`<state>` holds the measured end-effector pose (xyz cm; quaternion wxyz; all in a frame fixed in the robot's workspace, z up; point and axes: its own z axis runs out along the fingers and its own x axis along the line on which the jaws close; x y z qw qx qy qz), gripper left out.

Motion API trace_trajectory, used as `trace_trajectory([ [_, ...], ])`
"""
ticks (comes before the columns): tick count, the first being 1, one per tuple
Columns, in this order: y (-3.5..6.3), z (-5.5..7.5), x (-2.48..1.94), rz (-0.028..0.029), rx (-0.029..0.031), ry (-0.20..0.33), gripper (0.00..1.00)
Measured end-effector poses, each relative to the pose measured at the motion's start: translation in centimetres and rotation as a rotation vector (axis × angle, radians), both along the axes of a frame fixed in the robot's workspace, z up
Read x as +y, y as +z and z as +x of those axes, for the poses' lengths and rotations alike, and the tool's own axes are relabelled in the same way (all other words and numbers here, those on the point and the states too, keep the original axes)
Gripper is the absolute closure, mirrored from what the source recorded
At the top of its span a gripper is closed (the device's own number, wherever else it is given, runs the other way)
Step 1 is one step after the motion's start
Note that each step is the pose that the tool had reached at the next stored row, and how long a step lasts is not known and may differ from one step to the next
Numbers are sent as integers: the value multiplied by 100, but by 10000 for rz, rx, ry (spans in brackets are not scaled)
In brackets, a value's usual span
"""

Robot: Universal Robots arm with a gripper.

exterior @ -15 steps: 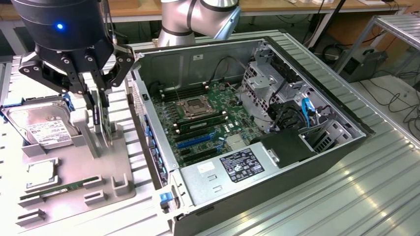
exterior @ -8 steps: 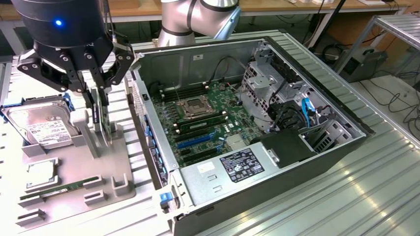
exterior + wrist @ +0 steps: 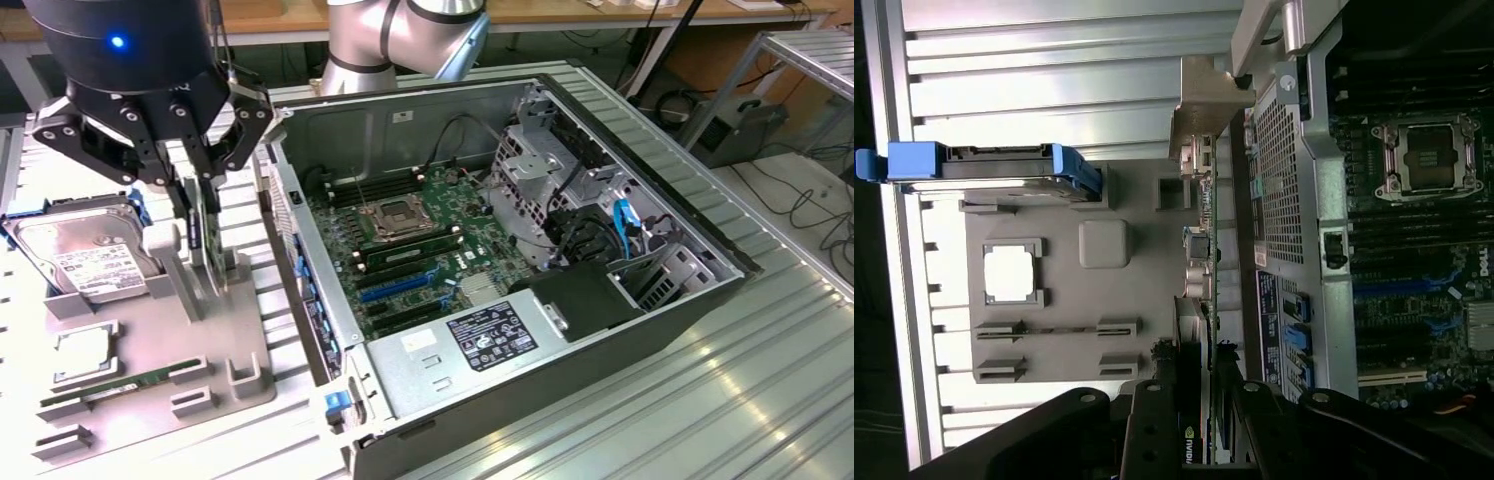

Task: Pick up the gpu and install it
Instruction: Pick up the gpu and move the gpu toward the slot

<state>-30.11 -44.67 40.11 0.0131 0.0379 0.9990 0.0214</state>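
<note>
Black, slim gpu [image 3: 196, 238] stands on edge in a grey moulded tray [image 3: 230, 352], the tool [image 3: 195, 215] clamped narrowly onto it.

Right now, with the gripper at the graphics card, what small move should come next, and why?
Probably a short, straight lift. The gripper looks shut on the graphics card, which stands on edge in its slot in the grey tray. Pulling sideways toward the open computer case, at the exterior view's right, could jam the card against the slot walls.
</note>
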Motion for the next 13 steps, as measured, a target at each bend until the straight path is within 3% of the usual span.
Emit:
trace_trajectory([
  [13,79,0,0,0,0,0,74],
])
